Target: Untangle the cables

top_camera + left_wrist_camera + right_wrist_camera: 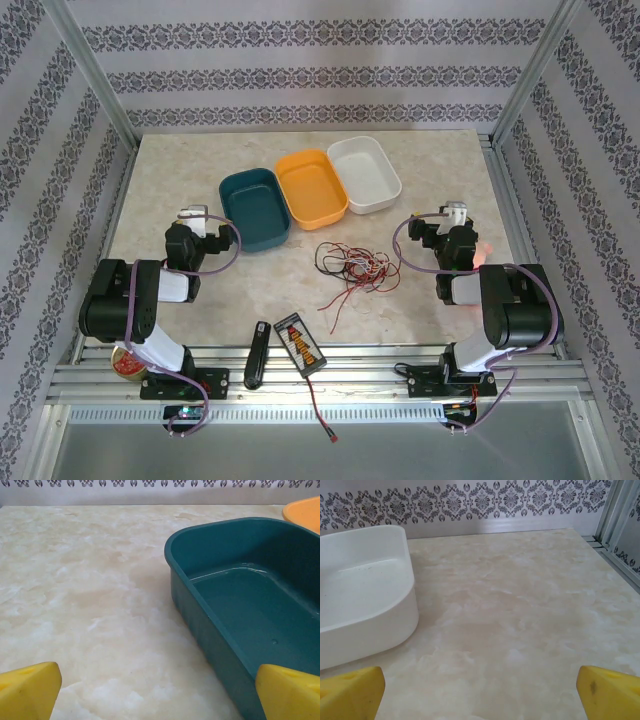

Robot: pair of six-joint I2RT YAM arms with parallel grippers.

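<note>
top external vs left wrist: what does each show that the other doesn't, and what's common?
Top adds: tangled cables mid-table, white tray, right arm, striped device near the front edge. Left wrist adds: yellow fingertips of the left gripper, spread wide, and the bare floor of the teal tray up close. Both: teal tray, orange tray, table.

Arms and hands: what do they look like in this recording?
The left arm and right arm are chunky black housings with white link sections, each looped by a lilac cable. The left hand and right hand have white tops and yellow wedge-shaped fingers.
</note>
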